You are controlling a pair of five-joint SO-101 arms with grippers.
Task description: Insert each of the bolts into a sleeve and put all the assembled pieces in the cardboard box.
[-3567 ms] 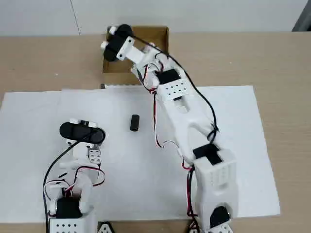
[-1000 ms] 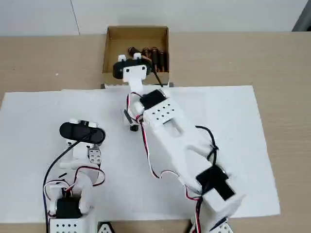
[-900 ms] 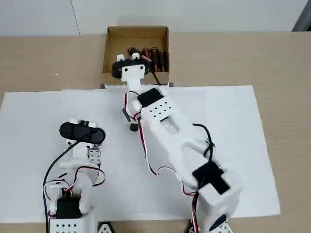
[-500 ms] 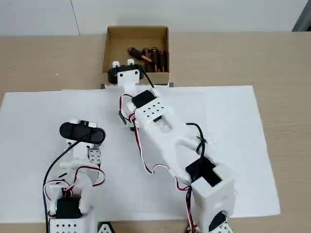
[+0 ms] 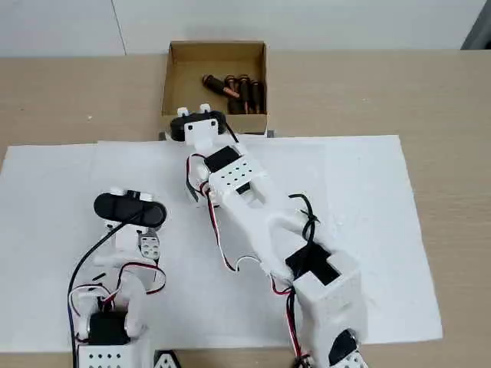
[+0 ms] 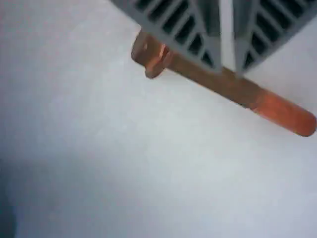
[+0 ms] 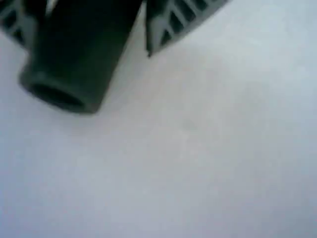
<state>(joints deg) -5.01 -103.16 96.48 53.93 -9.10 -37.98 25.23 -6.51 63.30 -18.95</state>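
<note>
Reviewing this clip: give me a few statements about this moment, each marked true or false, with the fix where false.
1. The left gripper holds a copper bolt. True.
2. The cardboard box is empty. False: several assembled pieces lie inside.
3. A black sleeve sits at the right gripper, over white paper. True.
4. The copper bolt is already inside the black sleeve. False: each is at a separate gripper, not yet joined.

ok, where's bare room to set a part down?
Free: white paper sheet right of the right arm; its far-left corner, beyond the left arm; left half of the brown cardboard box. Crowded: box's right half, with the copper-and-black assembled pieces; the sheet's middle, under the right arm.
</note>
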